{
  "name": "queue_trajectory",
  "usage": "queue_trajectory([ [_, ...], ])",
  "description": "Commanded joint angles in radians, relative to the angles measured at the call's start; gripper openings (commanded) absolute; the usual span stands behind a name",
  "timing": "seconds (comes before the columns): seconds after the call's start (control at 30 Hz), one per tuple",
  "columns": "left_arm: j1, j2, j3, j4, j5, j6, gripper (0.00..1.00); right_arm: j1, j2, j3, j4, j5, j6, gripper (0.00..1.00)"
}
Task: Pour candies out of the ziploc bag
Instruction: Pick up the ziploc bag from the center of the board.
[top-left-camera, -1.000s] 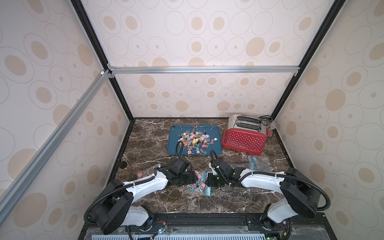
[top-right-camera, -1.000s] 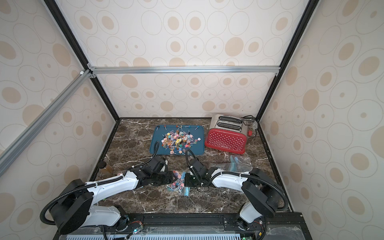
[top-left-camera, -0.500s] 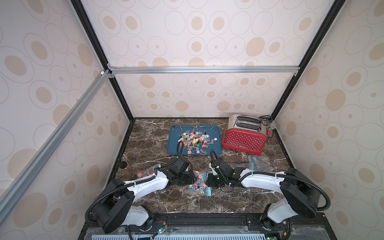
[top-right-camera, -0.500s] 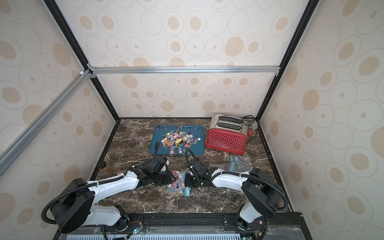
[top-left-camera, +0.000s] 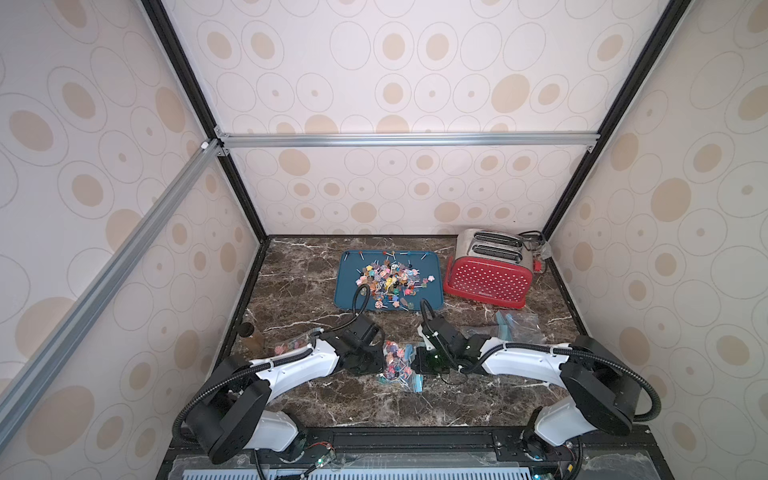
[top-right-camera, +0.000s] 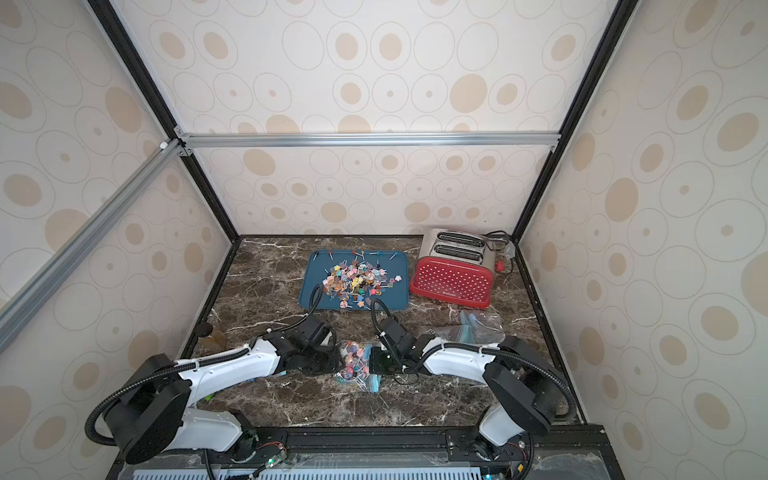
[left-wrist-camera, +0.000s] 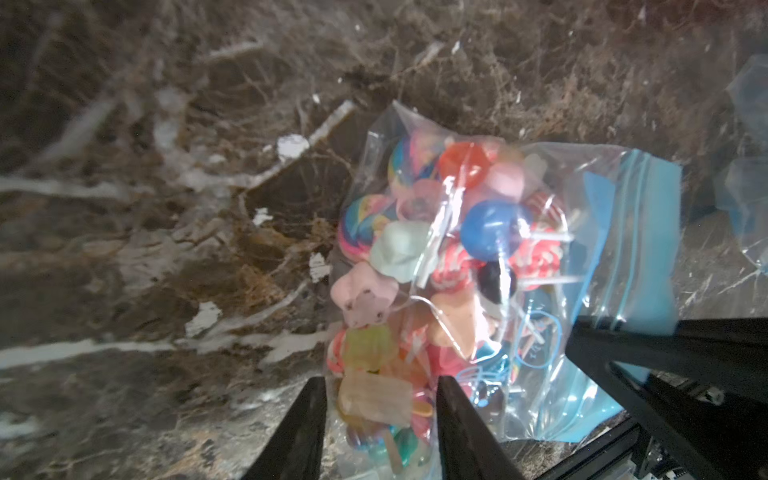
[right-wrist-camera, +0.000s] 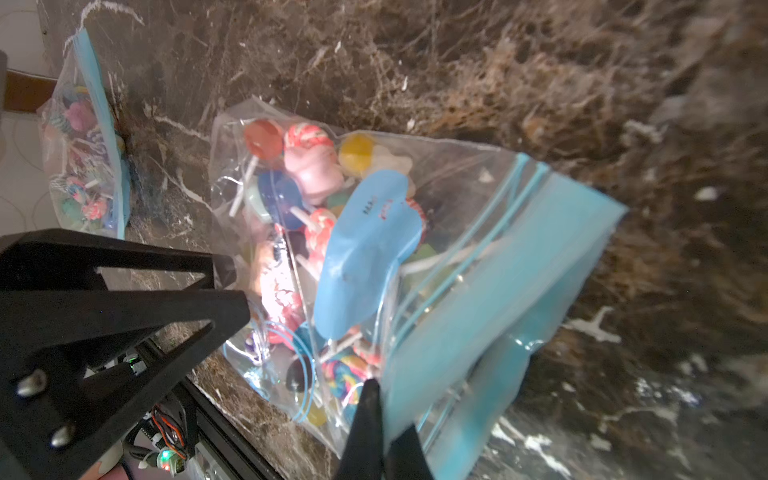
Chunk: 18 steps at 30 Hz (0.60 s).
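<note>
Bag (top-left-camera: 397, 365) of candies (left-wrist-camera: 490, 228) lies on desk (top-left-camera: 332, 399), near centre. My right end effector (right-wrist-camera: 372, 395) pinched shut on blue zip edge (right-wrist-camera: 498, 311). Left end effector (left-wrist-camera: 382, 386) narrow, astride lumpy closed end; can't tell if squeezing. Film looks light, floppy, slick; I judge bottom corners best hold.

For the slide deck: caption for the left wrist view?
Left gripper straddles the end of a clear ziploc bag of lollipops on the marble tabletop; right gripper pinches its blue zip end.
</note>
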Motion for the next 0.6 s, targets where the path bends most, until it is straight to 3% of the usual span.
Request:
queue_trajectory([
  [0.0, 0.006, 0.01, 0.027, 0.015, 0.003, 0.01, 0.42, -0.002, -0.015, 0.019, -0.014, 0.005, -0.003, 0.0],
  [0.1, 0.005, 0.032, 0.026, 0.043, 0.016, 0.007, 0.39, -0.001, -0.015, 0.018, -0.014, 0.004, -0.002, 0.0],
  [0.5, 0.006, 0.029, 0.047, 0.057, 0.011, -0.001, 0.09, -0.002, -0.02, 0.012, -0.01, 0.005, -0.003, 0.0],
  [0.57, 0.006, 0.019, 0.05, 0.047, 0.005, 0.0, 0.08, -0.002, -0.019, 0.012, -0.008, 0.005, -0.003, 0.0],
])
